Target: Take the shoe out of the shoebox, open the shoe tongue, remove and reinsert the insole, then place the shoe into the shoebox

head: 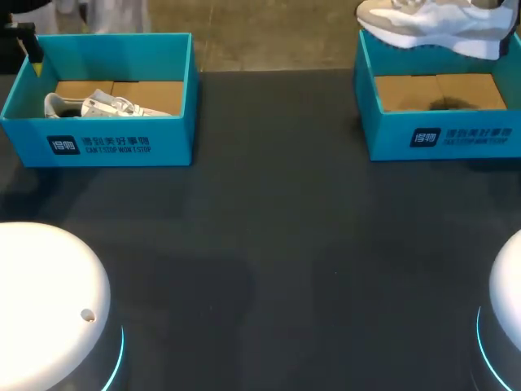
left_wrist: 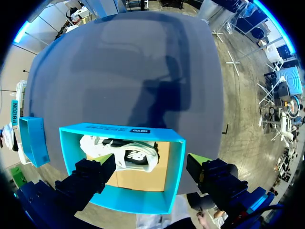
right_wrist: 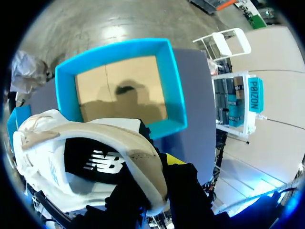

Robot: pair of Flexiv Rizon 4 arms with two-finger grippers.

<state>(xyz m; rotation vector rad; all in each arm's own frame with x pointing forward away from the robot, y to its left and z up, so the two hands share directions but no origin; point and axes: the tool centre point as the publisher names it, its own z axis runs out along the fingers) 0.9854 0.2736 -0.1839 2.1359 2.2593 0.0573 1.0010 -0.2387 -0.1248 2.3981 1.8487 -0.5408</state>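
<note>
Head view: one shoe (head: 431,28) held over the right box (head: 383,134), a second shoe (head: 98,106) lying in the left box (head: 175,142).
The right claw (right_wrist: 155,174) is clamped on that shoe's heel, above the box's far rim. The left claw (left_wrist: 152,167) hangs spread wide over the left box, holding nothing. Both boxes sit well apart on the bench (head: 269,244).

Left hand (left_wrist: 155,164) spread; right hand (right_wrist: 155,183) gripping shoe (right_wrist: 71,138)
</note>
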